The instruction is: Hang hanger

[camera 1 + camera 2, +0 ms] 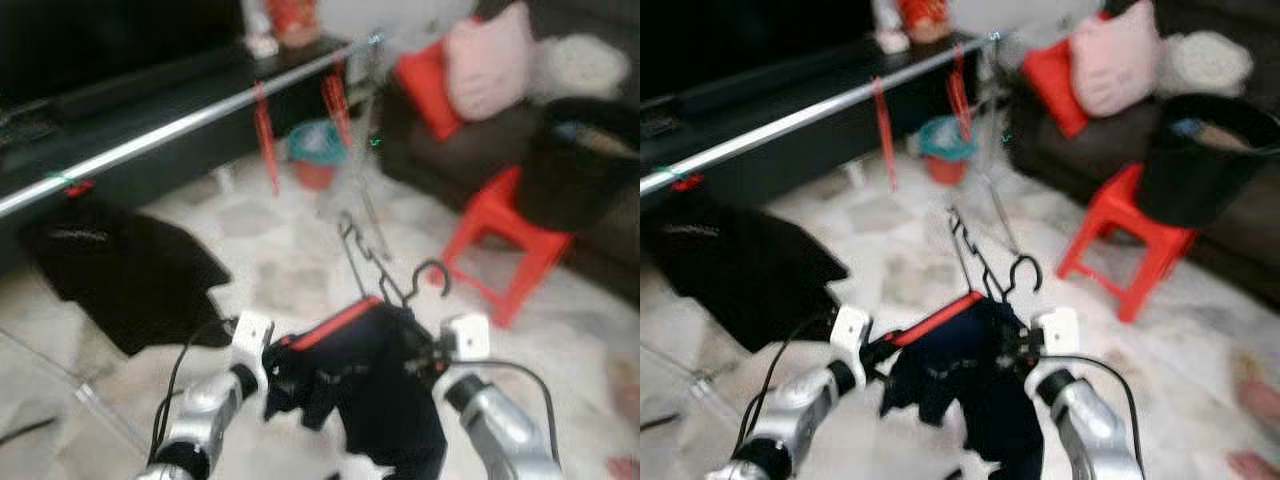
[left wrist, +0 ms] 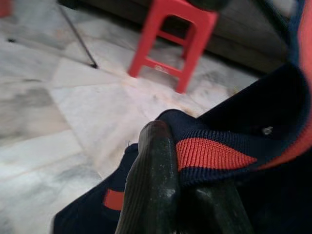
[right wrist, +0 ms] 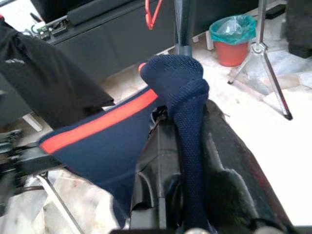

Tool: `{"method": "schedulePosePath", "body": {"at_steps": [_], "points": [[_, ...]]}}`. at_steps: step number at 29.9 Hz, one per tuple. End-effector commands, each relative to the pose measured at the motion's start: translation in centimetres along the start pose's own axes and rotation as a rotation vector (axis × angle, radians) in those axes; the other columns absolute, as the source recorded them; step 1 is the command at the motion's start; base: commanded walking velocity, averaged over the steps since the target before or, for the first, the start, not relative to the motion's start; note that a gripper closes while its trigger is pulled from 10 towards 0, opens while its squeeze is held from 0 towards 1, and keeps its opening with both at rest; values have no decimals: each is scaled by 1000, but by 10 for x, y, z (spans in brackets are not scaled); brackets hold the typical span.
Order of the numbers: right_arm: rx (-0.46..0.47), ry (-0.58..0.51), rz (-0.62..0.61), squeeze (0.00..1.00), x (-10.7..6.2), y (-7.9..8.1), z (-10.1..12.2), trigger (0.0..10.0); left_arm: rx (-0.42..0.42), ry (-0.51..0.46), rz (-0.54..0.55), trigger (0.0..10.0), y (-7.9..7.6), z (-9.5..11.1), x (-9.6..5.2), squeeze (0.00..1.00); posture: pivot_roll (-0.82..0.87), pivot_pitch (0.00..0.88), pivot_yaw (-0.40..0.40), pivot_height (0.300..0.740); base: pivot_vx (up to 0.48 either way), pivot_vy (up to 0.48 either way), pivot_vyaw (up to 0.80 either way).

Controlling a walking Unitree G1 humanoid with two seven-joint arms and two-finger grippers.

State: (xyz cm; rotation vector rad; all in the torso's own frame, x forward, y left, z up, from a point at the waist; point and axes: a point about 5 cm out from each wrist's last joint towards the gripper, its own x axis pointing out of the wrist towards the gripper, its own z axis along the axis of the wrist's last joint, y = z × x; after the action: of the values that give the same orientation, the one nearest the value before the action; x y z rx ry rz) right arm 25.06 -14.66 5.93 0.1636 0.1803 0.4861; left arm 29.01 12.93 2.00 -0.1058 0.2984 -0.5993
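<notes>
A navy garment with red trim (image 1: pixel 370 375) hangs on a black hanger whose hook (image 1: pixel 432 272) rises above it, held low in front of me. My left gripper (image 1: pixel 272 352) is shut on the garment's red-striped edge (image 2: pixel 214 153), its fingers (image 2: pixel 153 185) pressed together. My right gripper (image 1: pixel 425 360) is shut on the other shoulder, with navy knit (image 3: pixel 187 112) running between its fingers (image 3: pixel 163 161). The silver rail (image 1: pixel 180 125) slants across the room, beyond and above the hanger. It carries red hangers (image 1: pixel 265 135) and a black garment (image 1: pixel 120 265).
A red stool (image 1: pixel 505 235) with a black bucket (image 1: pixel 580 160) on it stands to the right. A dark sofa holds a pink cushion (image 1: pixel 490 60). An orange bin with a teal liner (image 1: pixel 315 150) sits by the rail stand's legs (image 3: pixel 265 73). Bare marble floor (image 1: pixel 270 250) lies ahead.
</notes>
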Motion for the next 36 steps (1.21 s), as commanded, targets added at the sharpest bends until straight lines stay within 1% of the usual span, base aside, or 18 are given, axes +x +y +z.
{"method": "schedulePosePath", "body": {"at_steps": [1, 6, 8, 14, 18, 20, 21, 23, 24, 26, 27, 28, 29, 32, 33, 34, 36], "points": [[-21, -21, -8, 0, -1, -3, 6, 10000, 0, -7, -2, 10000, 0, 2, 0, 0, -77, 58, 50, 740, 0, 0, -781], [-22, -19, -12, 0, -2, -3, 4, 10000, 1, -3, 1, 10000, 1, 0, -2, 0, -73, 27, 49, 740, 0, 0, -786], [-22, -15, -8, 0, -4, -3, 2, 10000, 2, -5, 1, 10000, 2, 0, -3, 0, -66, 1, 50, 740, 0, 0, -784], [-34, -21, -1, 0, -6, -3, 5, 10000, 11, -5, 7, 10000, 6, 1, -5, 0, -64, 0, 50, 740, 0, 0, -785], [-36, -23, 2, 0, -11, -3, 6, 10000, 14, -2, 5, 10000, 6, 2, -4, 0, -67, 0, 50, 740, 0, 0, 0], [-67, -10, 3, 0, -12, -3, 7, 10000, 24, -5, 1, 10000, 7, 5, -3, 0, -70, 0, 54, 740, 0, 0, 0], [-118, 26, -11, 0, -15, -4, 4, 10000, 34, -4, -6, 10000, 7, 6, -3, 0, -75, 0, 53, 740, 0, 0, 0], [-140, 46, -20, 0, -15, -5, 3, 10000, 39, -1, -9, 10000, 8, 6, -3, 0, -74, 0, 58, 740, 0, 0, 0], [-160, 72, -25, 0, -15, -6, 0, 10000, 64, 26, -29, 10000, 9, 4, -5, 0, -76, 0, 60, 740, 0, 0, 0], [-183, 98, -41, 0, -15, -8, -2, 10000, 83, 54, -71, 10000, 9, 2, -8, 0, -76, 12, 63, 740, 0, 0, 0], [-197, 116, -59, 0, -15, -10, -3, 10000, 94, 66, -94, 10000, 8, 2, -9, 0, -76, 12, 63, 740, 0, 0, 0], [-217, 141, -87, 0, -14, -14, -5, 10000, 125, 98, -131, 10000, 9, 0, -12, 0, -75, 28, 68, 740, 0, 0, 0], [-249, 178, -133, 0, -14, -21, -7, 10000, 174, 154, -182, 10000, 11, -3, -17, 0, -74, 36, 74, 740, 0, 0, 0], [-269, 208, -172, 0, -14, -27, -8, 10000, 204, 181, -208, 10000, 13, -3, -20, 0, -69, 46, 76, 740, 0, 0, 0], [-294, 244, -225, 0, -14, -34, -9, 10000, 219, 194, -222, 10000, 17, 0, -23, 0, -66, 51, 76, 740, 0, 0, 0], [-294, 244, -225, 0, -14, -34, -9, 10000, 219, 194, -222, 10000, 17, 0, -23, 0, -66, 51, 76, 740, 0, 0, 0], [-362, 288, -265, 0, -15, -41, -10, 10000, 245, 208, -229, 10000, 22, 4, -26, 0, -62, 65, 79, 740, 0, 0, 0]]}}
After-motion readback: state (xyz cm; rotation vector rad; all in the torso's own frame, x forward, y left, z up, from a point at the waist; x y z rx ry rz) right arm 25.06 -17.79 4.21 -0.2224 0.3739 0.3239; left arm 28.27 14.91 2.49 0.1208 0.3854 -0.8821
